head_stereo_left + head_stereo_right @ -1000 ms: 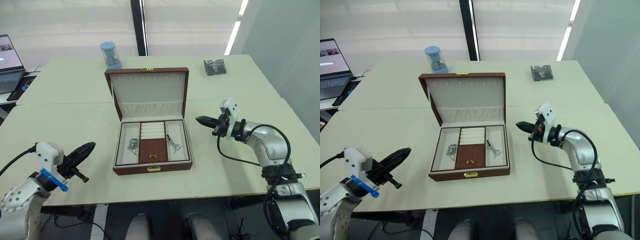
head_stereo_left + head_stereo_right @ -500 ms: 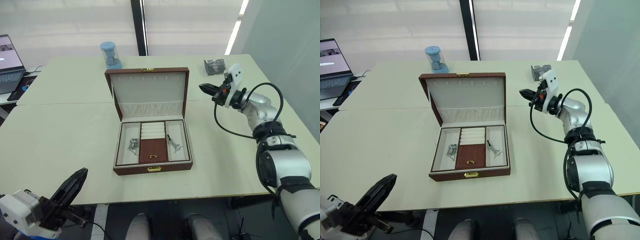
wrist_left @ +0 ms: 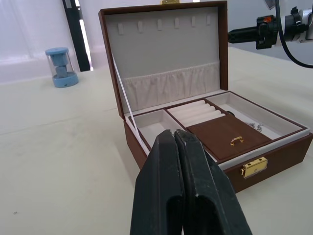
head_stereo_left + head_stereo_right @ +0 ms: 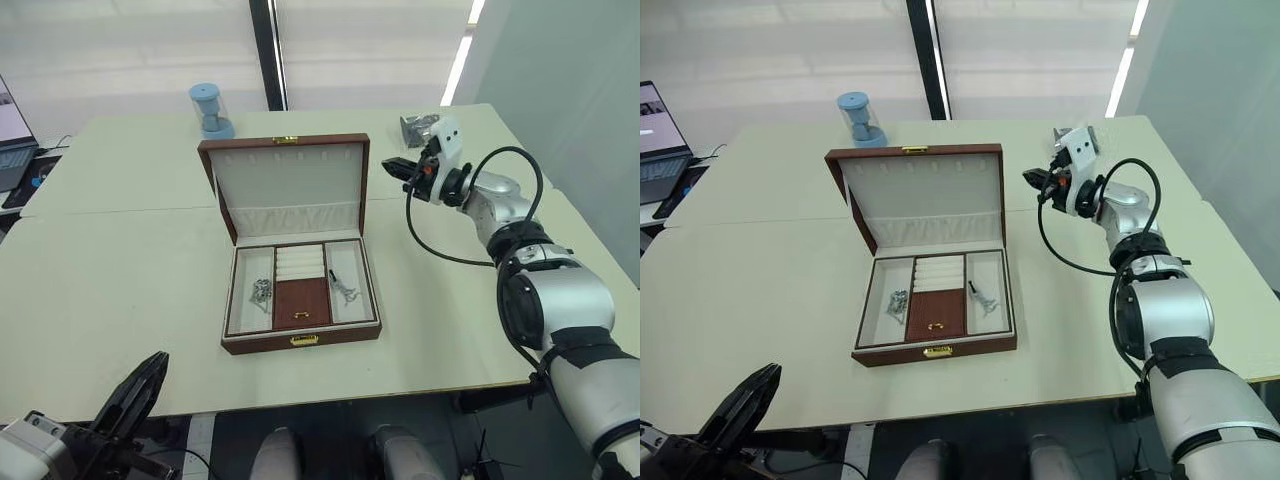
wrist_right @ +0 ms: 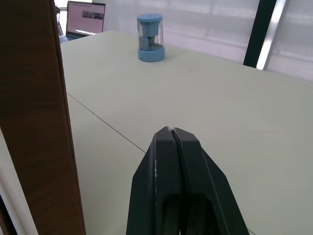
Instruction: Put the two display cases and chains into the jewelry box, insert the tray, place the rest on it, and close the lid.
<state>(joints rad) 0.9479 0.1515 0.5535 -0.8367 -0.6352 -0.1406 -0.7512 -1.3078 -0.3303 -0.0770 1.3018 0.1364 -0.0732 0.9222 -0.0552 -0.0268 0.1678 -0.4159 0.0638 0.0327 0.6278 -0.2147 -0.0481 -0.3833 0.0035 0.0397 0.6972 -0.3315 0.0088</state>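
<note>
The jewelry box (image 4: 300, 338) stands open in the middle of the table, its lid (image 4: 290, 185) upright at the back. The tray (image 4: 303, 302) sits inside it. Silver chains lie in the left (image 4: 261, 295) and right (image 4: 343, 288) side compartments. The display cases are hidden. My right gripper (image 4: 388, 165) is shut and empty, hovering just off the lid's right edge and pointing at it. My left gripper (image 4: 158, 362) is shut and empty, at the table's front edge, left of the box; the left wrist view looks past its tips (image 3: 178, 139) to the box front.
A blue hourglass-like cylinder (image 4: 207, 110) stands behind the box at the back. A small dark shiny object (image 4: 418, 128) lies at the back right, behind my right gripper. A laptop (image 4: 660, 125) sits at the far left. A seam (image 4: 120, 212) crosses the table.
My right gripper rose from beside the box's back right corner to the lid's right edge. My left arm rose and moved toward the table's front edge. The camera shifted slightly.
</note>
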